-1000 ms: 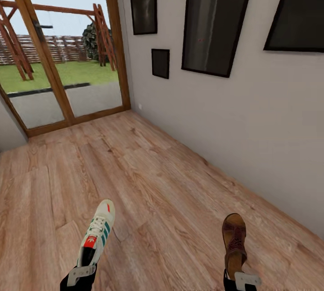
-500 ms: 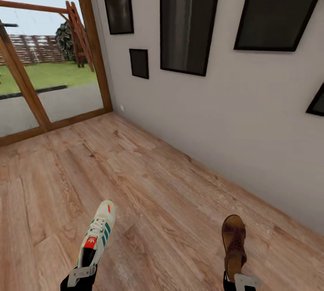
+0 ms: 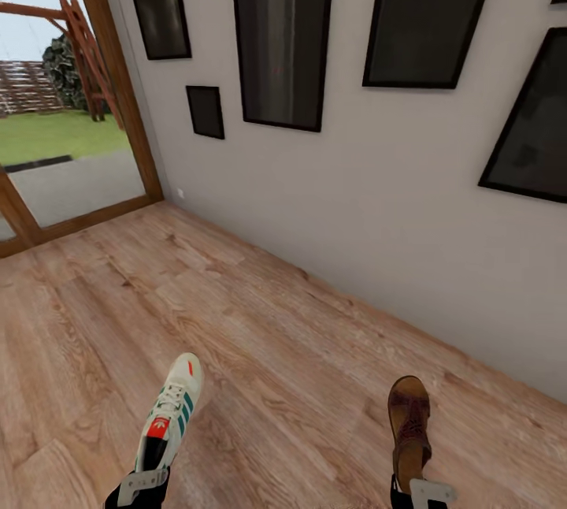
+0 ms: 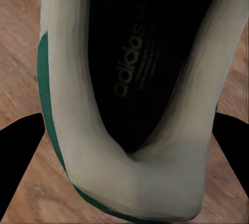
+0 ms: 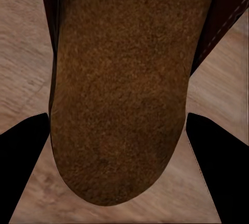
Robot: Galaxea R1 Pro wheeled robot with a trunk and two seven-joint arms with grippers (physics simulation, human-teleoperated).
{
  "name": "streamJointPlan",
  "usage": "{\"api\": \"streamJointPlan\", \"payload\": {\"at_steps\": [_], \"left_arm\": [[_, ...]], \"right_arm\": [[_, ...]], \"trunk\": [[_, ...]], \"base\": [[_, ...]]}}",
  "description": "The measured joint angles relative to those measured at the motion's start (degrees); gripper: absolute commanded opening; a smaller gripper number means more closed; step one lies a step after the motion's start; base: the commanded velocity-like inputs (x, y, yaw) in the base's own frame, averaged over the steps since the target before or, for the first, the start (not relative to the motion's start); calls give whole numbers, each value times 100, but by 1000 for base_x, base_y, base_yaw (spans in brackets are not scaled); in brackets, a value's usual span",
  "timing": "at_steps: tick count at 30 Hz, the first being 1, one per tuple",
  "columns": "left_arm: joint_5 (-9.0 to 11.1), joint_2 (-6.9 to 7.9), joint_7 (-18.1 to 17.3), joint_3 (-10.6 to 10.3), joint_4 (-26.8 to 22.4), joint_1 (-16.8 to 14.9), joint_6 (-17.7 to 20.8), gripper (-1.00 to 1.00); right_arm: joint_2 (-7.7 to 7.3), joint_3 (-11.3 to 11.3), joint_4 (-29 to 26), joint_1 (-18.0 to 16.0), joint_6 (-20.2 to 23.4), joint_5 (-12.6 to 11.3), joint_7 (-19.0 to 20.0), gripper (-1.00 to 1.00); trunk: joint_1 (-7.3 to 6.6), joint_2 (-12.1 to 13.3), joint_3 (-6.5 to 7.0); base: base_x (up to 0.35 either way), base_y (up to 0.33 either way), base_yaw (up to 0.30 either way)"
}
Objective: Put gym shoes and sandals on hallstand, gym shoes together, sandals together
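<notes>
A white gym shoe (image 3: 169, 410) with green stripes and a red tongue patch is held by its heel above the corridor floor (image 3: 276, 351). My left gripper (image 3: 142, 481) is shut on it at the head view's lower left. The left wrist view looks into the shoe's dark opening (image 4: 135, 78), with a black finger (image 4: 18, 156) on either side. My right gripper (image 3: 421, 489) is shut on the heel of a brown sandal (image 3: 409, 422) at the lower right. Its tan footbed (image 5: 119, 94) sits between the dark fingers (image 5: 218, 167). The hallstand is out of view.
A white wall runs along the right, hung with several black-framed pictures (image 3: 279, 36). At the far left a wooden-framed glass door (image 3: 110, 68) looks out on a garden. Bare plank floor stretches ahead between me and the wall.
The whole view has swung to the right: the door has slid towards the left edge and more pictures have come in on the wall. The shoe and sandal stay held as before.
</notes>
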Motion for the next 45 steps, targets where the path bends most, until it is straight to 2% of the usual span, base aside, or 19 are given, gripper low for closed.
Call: {"api": "streamJointPlan", "payload": {"at_steps": [45], "left_arm": [[-9,-7,8,-9,10,0,3,-100]], "right_arm": [[1,0,9,0,0,0,0,-100]], "trunk": [[0,0,0]], "base": [[0,0,-265]]}}
